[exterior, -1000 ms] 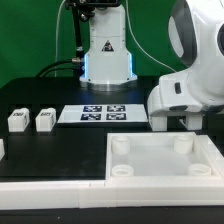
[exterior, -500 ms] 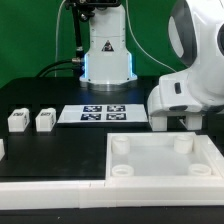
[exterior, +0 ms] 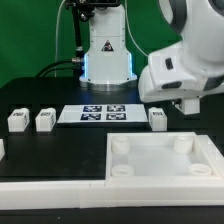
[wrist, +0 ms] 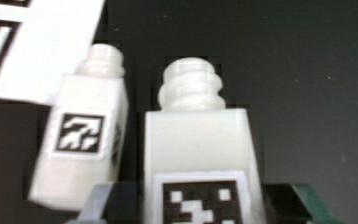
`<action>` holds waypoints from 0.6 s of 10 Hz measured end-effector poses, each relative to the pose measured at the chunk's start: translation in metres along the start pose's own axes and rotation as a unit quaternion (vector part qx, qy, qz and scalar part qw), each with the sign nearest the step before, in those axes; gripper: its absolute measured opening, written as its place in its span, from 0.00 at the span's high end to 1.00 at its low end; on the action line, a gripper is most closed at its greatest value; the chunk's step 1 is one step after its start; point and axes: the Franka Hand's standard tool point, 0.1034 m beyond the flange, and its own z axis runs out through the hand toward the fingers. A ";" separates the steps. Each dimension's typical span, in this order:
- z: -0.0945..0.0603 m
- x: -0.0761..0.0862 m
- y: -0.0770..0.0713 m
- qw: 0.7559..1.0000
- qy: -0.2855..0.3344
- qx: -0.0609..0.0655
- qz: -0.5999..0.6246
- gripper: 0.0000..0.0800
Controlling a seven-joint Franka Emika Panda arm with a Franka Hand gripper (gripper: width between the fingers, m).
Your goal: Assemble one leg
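Note:
In the wrist view my gripper (wrist: 202, 203) is shut on a white leg (wrist: 202, 140). Its dark fingers (wrist: 119, 200) press both sides just beside the leg's square tag, and its ribbed peg end points away from the camera. A second leg (wrist: 78, 130) lies close alongside it. In the exterior view my gripper (exterior: 190, 104) hangs under the white arm at the right, behind the big white tray (exterior: 160, 178). One leg (exterior: 157, 118) stands on the table just to the exterior view's left of it. The held leg shows under the arm there.
Two more legs (exterior: 17, 121) (exterior: 44, 121) stand at the exterior view's left, and a white part (exterior: 2, 150) shows at that edge. The marker board (exterior: 100, 113) lies at the middle back and also shows in the wrist view (wrist: 25, 45). The robot base (exterior: 105, 50) stands behind it.
The arm has risen and swung toward the exterior view's left. This uncovered the leg standing behind the tray. The two legs at the left have not moved.

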 end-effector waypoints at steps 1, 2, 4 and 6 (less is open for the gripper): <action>-0.029 0.006 0.003 0.998 0.063 0.004 0.000 0.64; -0.054 -0.002 0.007 0.993 0.120 0.002 0.003 0.64; -0.077 -0.014 0.004 0.979 0.202 -0.006 0.006 0.64; -0.081 -0.006 0.003 0.951 0.308 -0.006 0.003 0.64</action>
